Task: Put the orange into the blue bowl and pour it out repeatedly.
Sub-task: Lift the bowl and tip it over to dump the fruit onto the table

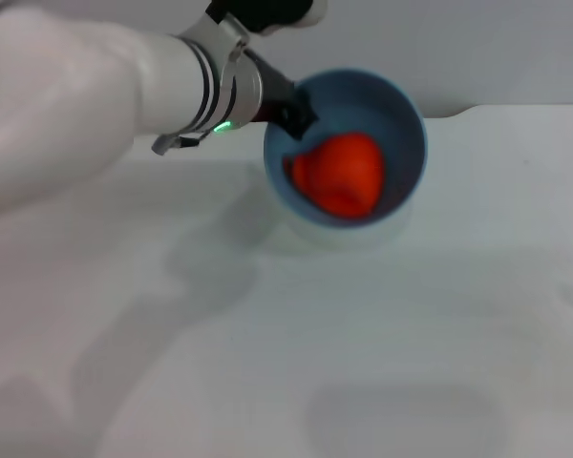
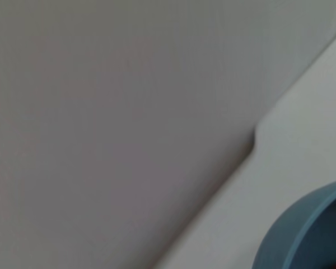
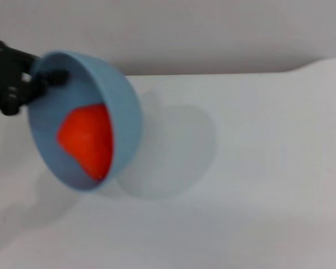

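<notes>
No readable text, labels, brand names, numbers or signs anywhere. Plain and unmarked: the blue bowl (image 1: pixel 406 124), the orange (image 1: pixel 342 172), the white tabletop (image 1: pixel 411 363). On the left arm's wrist, only a small green light (image 1: pixel 223 125), no lettering.

Head view looks down; wrist views sit close — all share the blue bowl (image 1: pixel 401 114).

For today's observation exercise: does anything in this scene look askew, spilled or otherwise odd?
Yes. The blue bowl is off the table, tipped well over, gripped at its rim by the left gripper. The orange sits inside, near the lower rim. Nothing has spilled. The right gripper is out of sight.
</notes>
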Controlling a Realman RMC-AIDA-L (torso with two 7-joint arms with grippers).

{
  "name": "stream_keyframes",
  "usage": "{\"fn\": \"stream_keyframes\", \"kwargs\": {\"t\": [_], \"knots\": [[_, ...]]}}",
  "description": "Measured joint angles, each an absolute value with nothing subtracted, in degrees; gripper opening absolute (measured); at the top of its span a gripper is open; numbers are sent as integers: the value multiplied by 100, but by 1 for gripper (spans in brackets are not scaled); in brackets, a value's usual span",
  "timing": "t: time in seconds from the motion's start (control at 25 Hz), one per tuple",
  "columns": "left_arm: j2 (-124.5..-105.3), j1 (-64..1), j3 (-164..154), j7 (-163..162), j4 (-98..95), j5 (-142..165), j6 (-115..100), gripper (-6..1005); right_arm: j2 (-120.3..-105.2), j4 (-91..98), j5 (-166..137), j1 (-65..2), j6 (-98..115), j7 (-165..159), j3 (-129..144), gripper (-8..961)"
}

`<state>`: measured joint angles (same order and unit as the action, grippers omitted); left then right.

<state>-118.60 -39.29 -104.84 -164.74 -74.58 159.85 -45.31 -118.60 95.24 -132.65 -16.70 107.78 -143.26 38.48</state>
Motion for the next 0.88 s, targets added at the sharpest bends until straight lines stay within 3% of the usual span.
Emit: {"fn": "stream_keyframes", "kwargs": {"t": [0.6,0.88], "knots": [[-11900,-2222,-11828,-14319,-7595,16561,-667,-1,-11847,9273,-13272,-1565,10851,-14174,3510,464],[-11909,-1758,-12448,-12282,-7016,16502,1500,-2,-11854,9221,-13248,-1559,10855,-14170,3506,464]]}}
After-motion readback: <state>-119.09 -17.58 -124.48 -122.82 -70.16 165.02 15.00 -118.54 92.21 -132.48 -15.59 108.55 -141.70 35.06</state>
